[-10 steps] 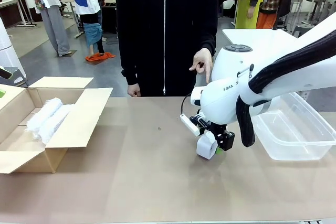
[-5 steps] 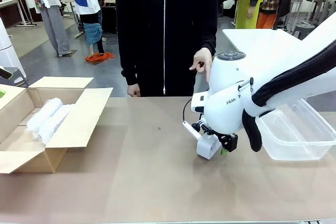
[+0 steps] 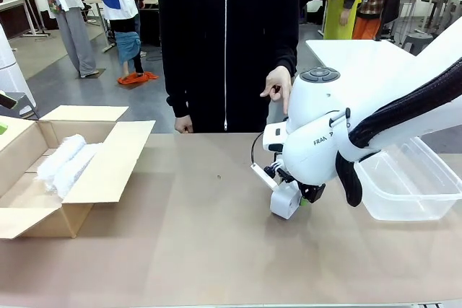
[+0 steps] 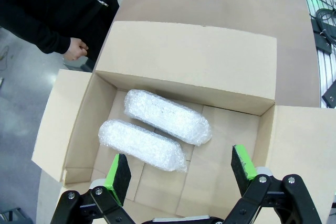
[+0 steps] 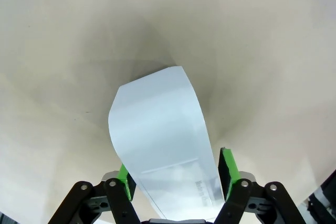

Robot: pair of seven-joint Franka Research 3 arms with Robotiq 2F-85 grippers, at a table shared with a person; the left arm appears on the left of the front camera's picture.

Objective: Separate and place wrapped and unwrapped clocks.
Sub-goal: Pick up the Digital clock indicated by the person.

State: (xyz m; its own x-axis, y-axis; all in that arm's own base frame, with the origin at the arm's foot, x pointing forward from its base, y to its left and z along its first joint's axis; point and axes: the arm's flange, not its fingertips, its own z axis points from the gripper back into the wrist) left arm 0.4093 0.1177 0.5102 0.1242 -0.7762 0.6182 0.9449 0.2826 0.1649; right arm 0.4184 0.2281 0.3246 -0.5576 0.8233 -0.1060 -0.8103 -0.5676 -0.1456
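Observation:
The unwrapped clock (image 3: pixel 284 200) is a smooth white block standing on the brown table right of centre. In the right wrist view the unwrapped clock (image 5: pixel 163 129) sits between my right gripper's (image 5: pixel 176 171) green pads (image 5: pixel 229 167), which are closing in on both of its sides. My right gripper (image 3: pixel 294 203) reaches down onto it from the right. Two wrapped clocks (image 4: pixel 168 116) (image 4: pixel 142 145) lie side by side in the cardboard box (image 4: pixel 194 61). My left gripper (image 4: pixel 181 169) hangs open above them, holding nothing.
The open cardboard box (image 3: pixel 108 171) stands at the table's left end. A clear plastic tub (image 3: pixel 404 178) sits at the right end. The person stands at the far edge, one hand (image 3: pixel 278 86) pointing down toward the white block.
My right gripper's jaws are closing in from wide open on the white block, and the arm has shifted slightly. The left gripper has not moved.

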